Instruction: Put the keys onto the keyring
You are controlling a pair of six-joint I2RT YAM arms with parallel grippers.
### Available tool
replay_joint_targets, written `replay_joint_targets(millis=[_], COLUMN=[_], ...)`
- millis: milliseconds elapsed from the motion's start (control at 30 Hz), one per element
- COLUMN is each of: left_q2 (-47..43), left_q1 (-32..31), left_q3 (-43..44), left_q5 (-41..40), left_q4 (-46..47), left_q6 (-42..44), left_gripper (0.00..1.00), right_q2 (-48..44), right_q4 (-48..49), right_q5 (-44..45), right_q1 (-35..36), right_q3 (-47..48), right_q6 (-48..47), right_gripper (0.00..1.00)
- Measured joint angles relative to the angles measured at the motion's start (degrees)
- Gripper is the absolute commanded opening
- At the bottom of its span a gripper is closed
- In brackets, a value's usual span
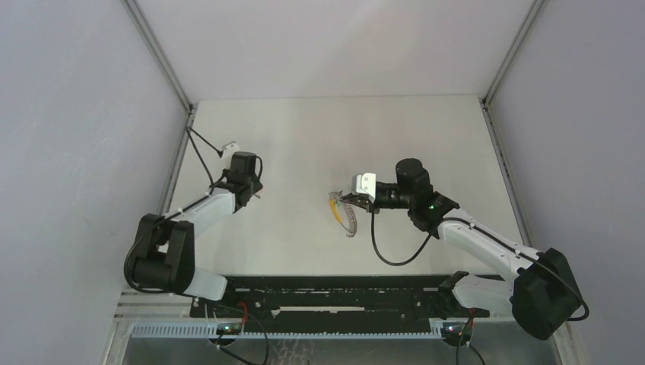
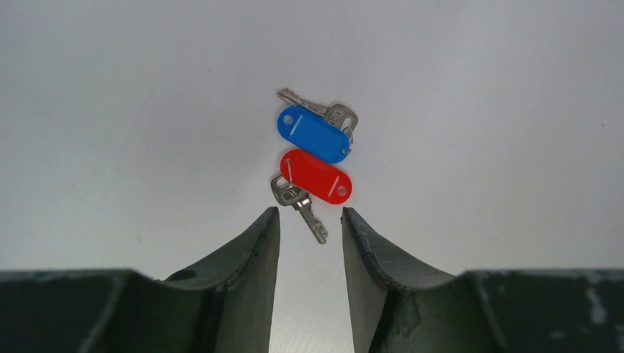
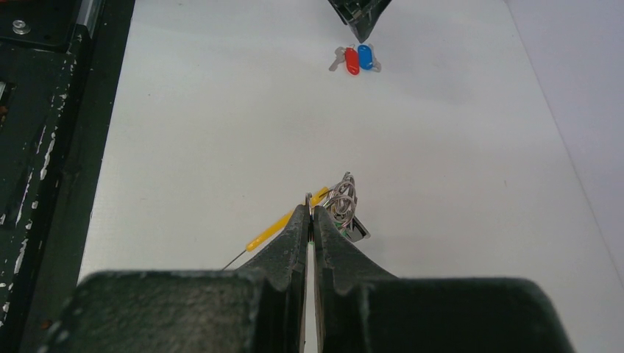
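Observation:
The two keys lie side by side on the white table, the blue-headed key (image 2: 313,134) beyond the red-headed key (image 2: 316,176). My left gripper (image 2: 309,213) is open and empty just above them, with the red key's blade between its tips. The keys also show far off in the right wrist view, red (image 3: 352,60) and blue (image 3: 366,56). In the top view they are hidden under the left gripper (image 1: 251,192). My right gripper (image 3: 310,209) is shut on the keyring (image 3: 342,198) at mid-table. Its yellow rod (image 3: 276,226) sticks out toward the near edge. In the top view the bead chain (image 1: 346,220) trails from it.
White walls with metal corner posts (image 1: 163,57) close the table on three sides. A black rail (image 1: 335,293) with the arm bases runs along the near edge. A black cable (image 1: 392,255) loops from the right wrist over the table.

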Motion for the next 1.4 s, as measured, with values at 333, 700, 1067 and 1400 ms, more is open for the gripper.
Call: replay_joint_targets(millis=[333,700,1067,1400], left_q2=[6.4,9.9,15.5,18.7], left_q1=[0.0,0.6,0.5,0.5], left_q3=[0.0,2.7,10.9,13.0], left_q5=[-1.5,-1.9,-0.4,-0.5], left_q4=[2.5,4.1,4.4,-0.1], left_q6=[-3.7,-5.2,-2.1,-1.6], left_gripper=[0.39,0.33,0.29,0.24], right_q2=[0.0,0.0,0.0,0.0], right_q4=[0.0,0.0,0.0,0.0], right_q5=[-0.2,-0.4,-0.7,-1.2], right_q1=[0.0,0.0,-0.1,-0.2], right_q3=[0.0,0.0,0.0,0.0], right_q6=[0.0,0.0,0.0,0.0], right_gripper=[0.0,0.0,0.0,0.0])
